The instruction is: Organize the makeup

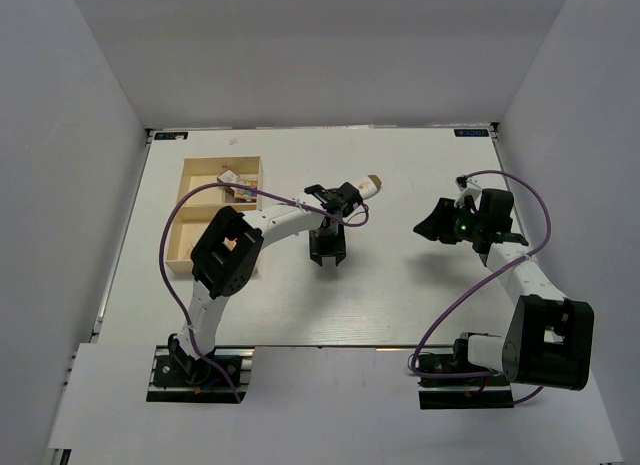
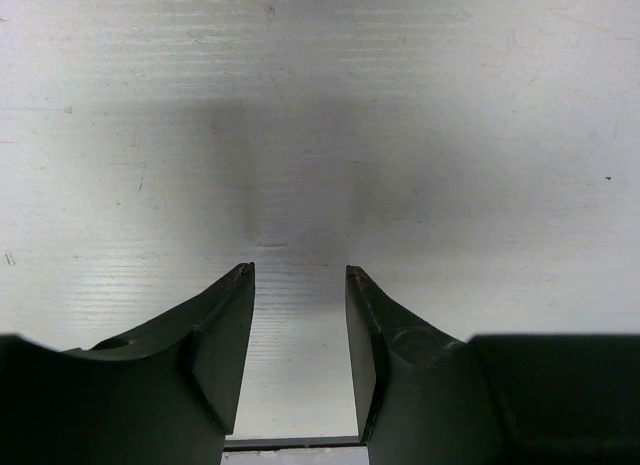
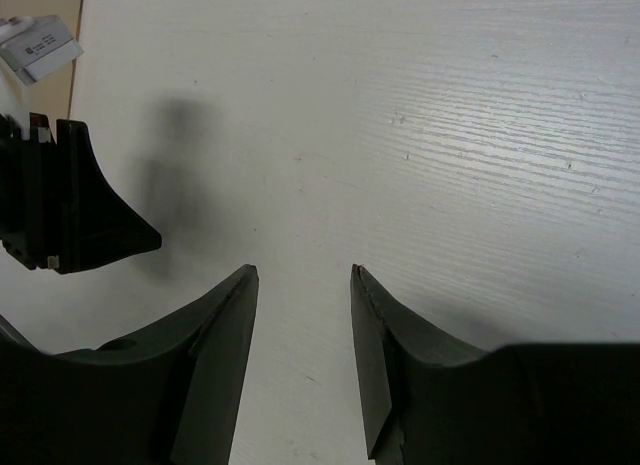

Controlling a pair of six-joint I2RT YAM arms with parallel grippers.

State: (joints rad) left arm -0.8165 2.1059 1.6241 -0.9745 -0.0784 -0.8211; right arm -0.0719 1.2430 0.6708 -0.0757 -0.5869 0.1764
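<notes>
One left tool (image 2: 300,273), one right tool (image 3: 304,270), one tube (image 1: 369,186), one tray (image 1: 205,181)

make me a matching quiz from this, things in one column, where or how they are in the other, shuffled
1 wooden tray
2 tube
3 left gripper
4 right gripper

a open, over the table's right half
b on the table's left side
c open and empty, mid table
d lying flat, farther back than both grippers

Pairs: 1-b, 2-d, 3-c, 4-a
</notes>
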